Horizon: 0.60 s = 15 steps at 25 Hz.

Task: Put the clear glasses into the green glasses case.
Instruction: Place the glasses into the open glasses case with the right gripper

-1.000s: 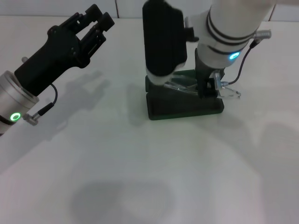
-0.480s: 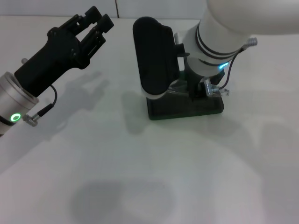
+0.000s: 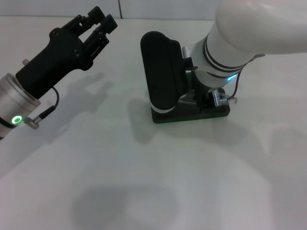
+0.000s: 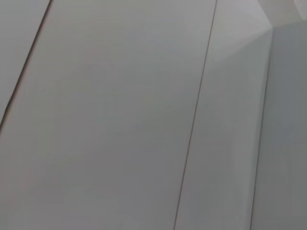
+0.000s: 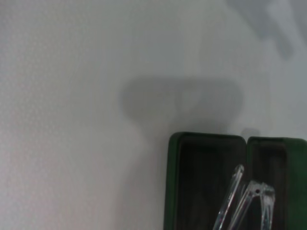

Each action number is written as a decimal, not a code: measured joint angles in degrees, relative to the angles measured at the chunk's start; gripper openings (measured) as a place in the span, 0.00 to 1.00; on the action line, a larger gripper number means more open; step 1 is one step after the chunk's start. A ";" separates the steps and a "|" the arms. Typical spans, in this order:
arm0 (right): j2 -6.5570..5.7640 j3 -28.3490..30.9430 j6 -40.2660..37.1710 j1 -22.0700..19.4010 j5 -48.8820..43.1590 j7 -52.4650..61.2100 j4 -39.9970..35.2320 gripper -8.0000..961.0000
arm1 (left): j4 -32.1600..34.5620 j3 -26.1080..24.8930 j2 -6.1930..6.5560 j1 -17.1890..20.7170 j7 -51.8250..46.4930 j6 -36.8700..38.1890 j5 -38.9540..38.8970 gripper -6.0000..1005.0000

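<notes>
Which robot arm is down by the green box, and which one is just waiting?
The right gripper is down over the open green glasses case, clear glasses over its lining. The left gripper hangs far off above bare table.

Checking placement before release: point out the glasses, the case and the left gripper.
glasses [image 5: 231, 197], right wrist view, on a clear arm.
case [image 5: 171, 182], right wrist view, on its green side wall.
left gripper [image 3: 101, 20], head view, between the fingertips.

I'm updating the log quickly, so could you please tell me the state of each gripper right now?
Left gripper: open, holding nothing, raised over the table's far left.
Right gripper: down at the open green glasses case; state cannot be told.
</notes>
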 joint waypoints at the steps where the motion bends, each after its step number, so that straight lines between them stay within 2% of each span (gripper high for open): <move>1: 0.00 -0.16 0.06 0.00 -0.18 0.07 -0.02 0.12 | 0.00 0.00 0.00 -0.01 0.00 -0.04 0.00 0.43; 15: -0.01 -3.55 2.35 0.10 -3.31 2.87 -0.65 0.12 | 0.01 0.00 0.00 -0.02 0.00 -0.79 0.00 0.43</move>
